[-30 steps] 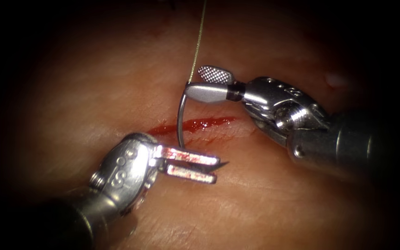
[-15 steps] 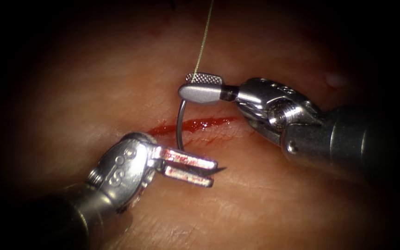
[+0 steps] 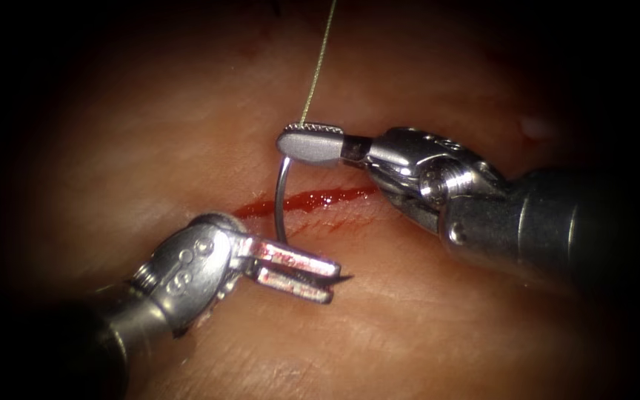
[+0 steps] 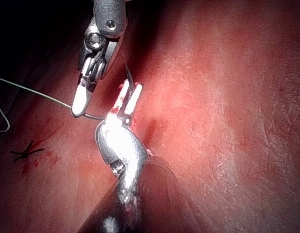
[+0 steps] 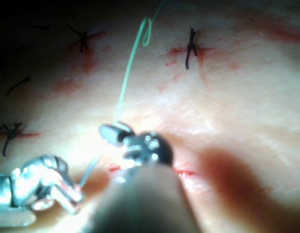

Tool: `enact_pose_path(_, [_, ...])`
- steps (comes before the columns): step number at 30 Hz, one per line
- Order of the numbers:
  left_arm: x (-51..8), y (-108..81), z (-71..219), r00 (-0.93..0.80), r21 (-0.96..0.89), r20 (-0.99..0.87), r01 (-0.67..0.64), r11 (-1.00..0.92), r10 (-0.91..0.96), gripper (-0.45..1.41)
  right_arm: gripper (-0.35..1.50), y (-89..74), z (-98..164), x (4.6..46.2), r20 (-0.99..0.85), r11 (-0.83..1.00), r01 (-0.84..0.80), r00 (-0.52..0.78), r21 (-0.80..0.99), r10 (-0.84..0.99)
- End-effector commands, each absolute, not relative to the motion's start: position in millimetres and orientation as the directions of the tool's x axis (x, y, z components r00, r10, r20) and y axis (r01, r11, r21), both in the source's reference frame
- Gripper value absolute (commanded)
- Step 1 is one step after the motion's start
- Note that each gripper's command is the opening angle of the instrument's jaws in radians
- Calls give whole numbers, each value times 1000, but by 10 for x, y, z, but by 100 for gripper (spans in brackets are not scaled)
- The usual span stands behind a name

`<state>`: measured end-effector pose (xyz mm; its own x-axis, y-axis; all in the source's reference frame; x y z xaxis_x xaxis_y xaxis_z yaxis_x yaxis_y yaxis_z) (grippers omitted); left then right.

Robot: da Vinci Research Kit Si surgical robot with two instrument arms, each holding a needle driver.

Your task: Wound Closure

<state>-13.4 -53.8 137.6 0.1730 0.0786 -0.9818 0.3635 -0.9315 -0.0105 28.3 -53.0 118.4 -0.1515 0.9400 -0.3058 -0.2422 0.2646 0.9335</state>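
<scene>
The curved needle (image 3: pixel 278 200) stands over the red cut (image 3: pixel 312 198) in the tissue (image 3: pixel 187 133) and crosses it; no part of it looks buried. My left tool (image 3: pixel 298 272) is shut on the needle close to its point, and the sharp tip (image 3: pixel 346 279) sticks out past the jaws. My right tool (image 3: pixel 309 141) is shut on the needle's tail end, where the pale thread (image 3: pixel 318 67) leaves and runs up out of view. In the left wrist view the left tool (image 4: pixel 128 99) holds the needle tip (image 4: pixel 129 75), with the right tool (image 4: pixel 81 99) beside it.
Red fluid lines the cut and stains the left tool's jaws. Finished dark stitches (image 5: pixel 191 48) (image 5: pixel 81 39) (image 5: pixel 11 133) sit on the tissue beyond the tools. The thread (image 5: pixel 130 63) curls upward from the right tool (image 5: pixel 113 132). Another knot (image 4: pixel 26 153) lies near a thread loop.
The right tool's jaws were open around the needle's tail and have closed on it. Both tools and the needle shifted slightly left.
</scene>
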Motion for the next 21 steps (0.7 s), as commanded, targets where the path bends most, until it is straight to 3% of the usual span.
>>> enact_pose_path(1, [-136, -533, 1375, 184, -34, -978, 336, -941, 101, 51, -35, -524, 1185, 284, -300, 260, -236, -152, 936, 942])
enact_pose_path(4, [-135, -527, 1376, 138, -112, -977, 316, -942, 162, 66, -35, -522, 1185, 280, -321, 282, -237, -144, 929, 936])
enact_pose_path(5, [-134, -523, 1375, 93, -173, -974, 287, -942, 207, 93, -35, -521, 1184, 277, -327, 286, -243, -147, 927, 934])
enact_pose_path(8, [-132, -520, 1374, 72, -182, -975, 273, -945, 209, 103, -35, -519, 1184, 273, -337, 295, -250, -148, 922, 930])
enact_pose_path(12, [-127, -520, 1373, 12, -194, -979, 262, -945, 204, 109, -35, -516, 1179, 268, -356, 309, -267, -153, 913, 922])
enact_pose_path(21, [-118, -512, 1384, -182, -147, -978, 247, -958, 104, 106, -35, -513, 1165, 266, -366, 313, -309, -129, 898, 922])
